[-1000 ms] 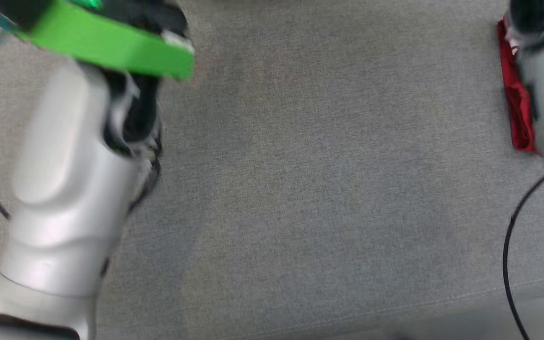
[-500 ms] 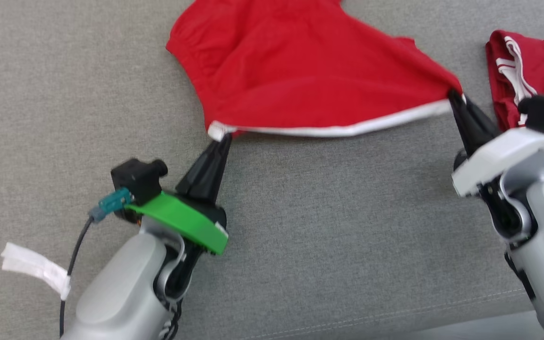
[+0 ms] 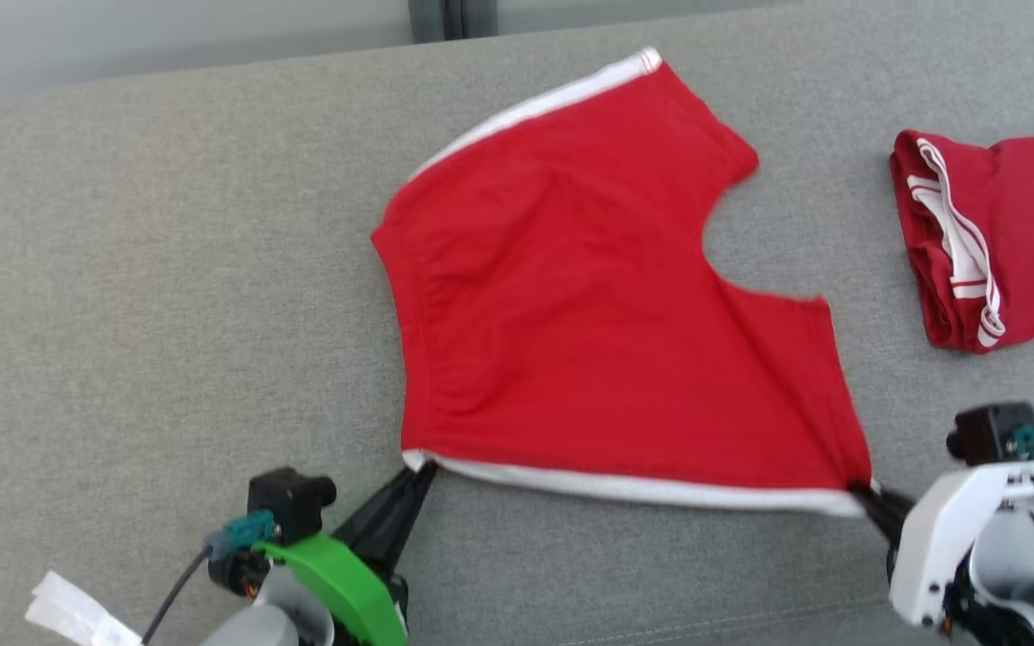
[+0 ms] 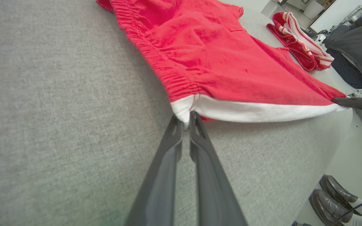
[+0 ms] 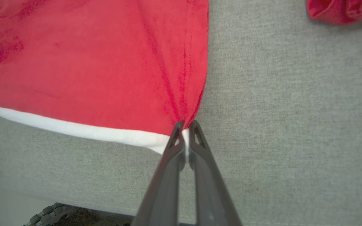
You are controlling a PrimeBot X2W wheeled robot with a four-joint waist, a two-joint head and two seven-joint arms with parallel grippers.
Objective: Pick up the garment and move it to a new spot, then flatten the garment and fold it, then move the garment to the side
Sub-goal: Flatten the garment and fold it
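Observation:
The garment (image 3: pixel 589 323) is a pair of red shorts with white side stripes, spread flat on the grey upholstered surface (image 3: pixel 167 296). My left gripper (image 3: pixel 423 468) is shut on its near left corner, where the white stripe meets the waistband (image 4: pixel 185 116). My right gripper (image 3: pixel 860 489) is shut on the near right corner at the leg hem (image 5: pixel 185 125). The white stripe (image 3: pixel 643 487) runs taut between the two grips. The garment (image 4: pixel 218 66) lies stretched away from my left fingers (image 4: pixel 171 147), and the right finger (image 4: pixel 357 104) shows at its far corner.
A second red garment with white stripes (image 3: pixel 993 238) lies folded at the right. A strip of white tape (image 3: pixel 77 615) hangs from my left arm's cable. A person's dark shoes (image 4: pixel 335 196) stand on the floor beyond the surface's edge.
The head camera has tilted, so the whole garment now shows. Both grippers stay shut on the near corners, and the garment now lies flatter and more spread out than half a second ago.

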